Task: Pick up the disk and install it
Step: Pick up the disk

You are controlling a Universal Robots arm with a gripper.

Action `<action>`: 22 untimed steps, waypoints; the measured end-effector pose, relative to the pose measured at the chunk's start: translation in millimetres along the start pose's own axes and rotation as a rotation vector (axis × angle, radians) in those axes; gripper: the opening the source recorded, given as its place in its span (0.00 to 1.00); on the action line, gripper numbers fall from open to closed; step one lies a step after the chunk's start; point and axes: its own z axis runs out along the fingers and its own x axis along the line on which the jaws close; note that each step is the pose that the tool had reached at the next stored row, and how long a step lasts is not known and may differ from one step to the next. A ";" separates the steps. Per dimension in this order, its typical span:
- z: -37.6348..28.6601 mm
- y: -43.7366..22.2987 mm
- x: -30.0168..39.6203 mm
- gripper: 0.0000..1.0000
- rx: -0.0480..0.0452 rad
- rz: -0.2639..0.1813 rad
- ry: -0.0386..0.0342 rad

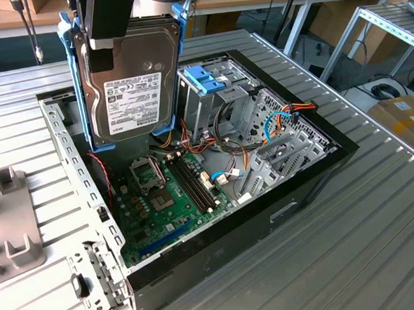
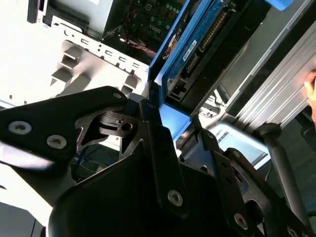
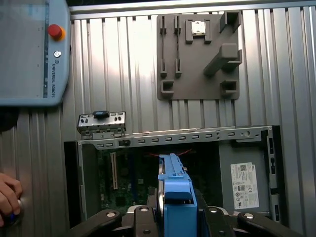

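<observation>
Aloft: one disk (image 1: pixel 129 82) clamped upright in end effector (image 3: pixel 177 215), above one open computer case (image 1: pixel 267 225); one grey fixture plate (image 1: pixel 15 240) beside.

Upright over the far end of the open computer case (image 1: pixel 284 206), clamped in the gripper (image 3: pixel 176 210): the disk (image 1: pixel 129 82). Just to the exterior view's right of it, inside the case: drive cage (image 1: pixel 211 102). Nearer, on the case floor: motherboard (image 1: pixel 167 199). Beside the motherboard in the case: power-supply box (image 3: pixel 244 185). Outside on the table (image 1: pixel 368 257), at the exterior view's left: fixture block (image 1: pixel 15 244).
</observation>
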 end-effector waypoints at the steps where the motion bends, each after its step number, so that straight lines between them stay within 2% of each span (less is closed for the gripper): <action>1: 0.0 -0.1 1.0 0.37 0.0000 0.000 0.0000; 13: -0.1 -0.9 12.3 0.37 0.0000 0.000 0.0000; 14: -0.1 -1.2 17.5 0.37 0.0000 0.000 0.0000; 16: -0.2 -2.8 36.9 0.37 0.0000 0.000 0.0000; 17: -0.3 -8.4 38.5 0.37 0.0000 0.000 0.0000; 22: -0.4 -10.0 38.6 0.37 0.0000 0.000 0.0000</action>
